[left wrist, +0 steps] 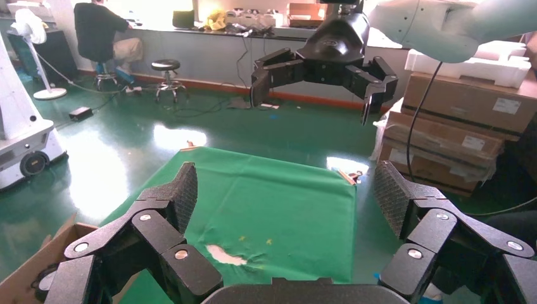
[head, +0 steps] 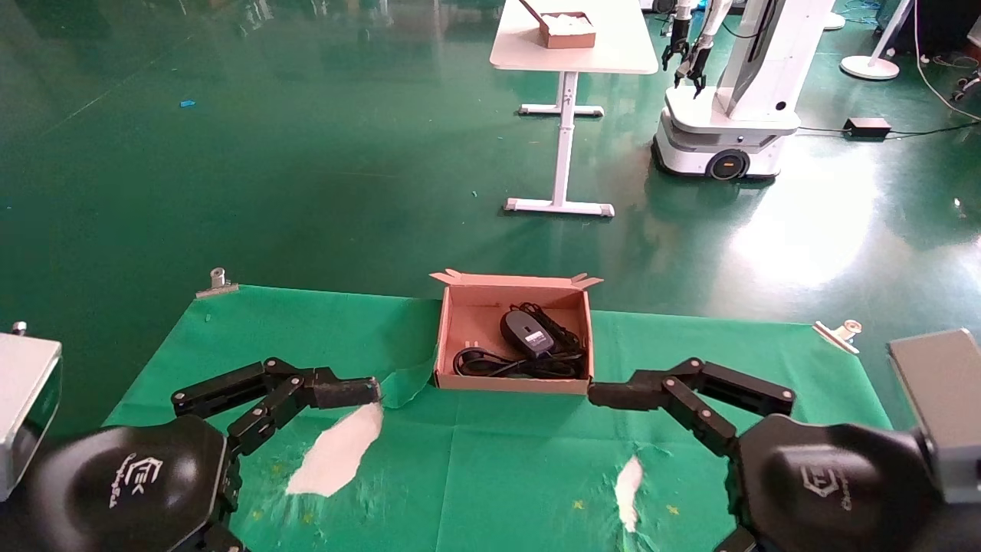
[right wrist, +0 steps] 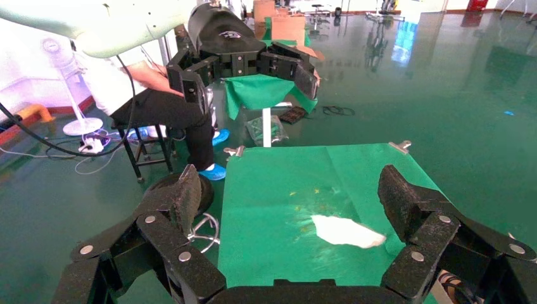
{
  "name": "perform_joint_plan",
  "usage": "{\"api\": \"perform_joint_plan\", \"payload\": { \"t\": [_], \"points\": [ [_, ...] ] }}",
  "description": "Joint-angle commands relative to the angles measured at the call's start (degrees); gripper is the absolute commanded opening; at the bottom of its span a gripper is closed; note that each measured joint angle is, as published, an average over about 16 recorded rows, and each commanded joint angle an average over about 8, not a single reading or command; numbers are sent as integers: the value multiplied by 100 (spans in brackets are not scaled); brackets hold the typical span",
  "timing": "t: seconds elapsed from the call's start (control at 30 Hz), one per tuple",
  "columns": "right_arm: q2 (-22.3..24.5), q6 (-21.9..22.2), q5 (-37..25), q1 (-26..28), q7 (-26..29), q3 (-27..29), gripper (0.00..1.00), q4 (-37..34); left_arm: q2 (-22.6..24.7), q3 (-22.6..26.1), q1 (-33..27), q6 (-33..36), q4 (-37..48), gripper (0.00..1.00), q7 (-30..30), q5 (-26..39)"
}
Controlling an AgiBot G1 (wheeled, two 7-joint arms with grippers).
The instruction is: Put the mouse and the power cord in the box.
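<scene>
Head view: the mouse (head: pixel 527 331) and the power cord (head: pixel 498 363) lie inside the box (head: pixel 461 326).
My left gripper (head: pixel 337 391) and right gripper (head: pixel 625 395) hover beside it, jaws spread, empty.

Both arms end in glossy black domed wrist housings stamped with a pale outlined logo. The left gripper (head: pixel 366 391) and the right gripper (head: pixel 605 395) are matte black linkages of angular bars pinned with round silver screws. Their fingertips (left wrist: pixel 185 190) carry dark pads with a fine diamond-textured grip. Grey boxy modules sit beside each wrist.
</scene>
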Motion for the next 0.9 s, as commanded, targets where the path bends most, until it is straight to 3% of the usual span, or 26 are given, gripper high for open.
{"api": "perform_joint_plan", "payload": {
  "t": [0.03, 0.9],
  "points": [
    [-1, 1, -1, 1, 0, -1, 100, -1, 5, 14, -8, -11, 5, 100, -8, 20],
    [-2, 4, -4, 2, 0, -1, 100, -1, 20, 63, -35, -50, 21, 100, -31, 96]
  ]
}}
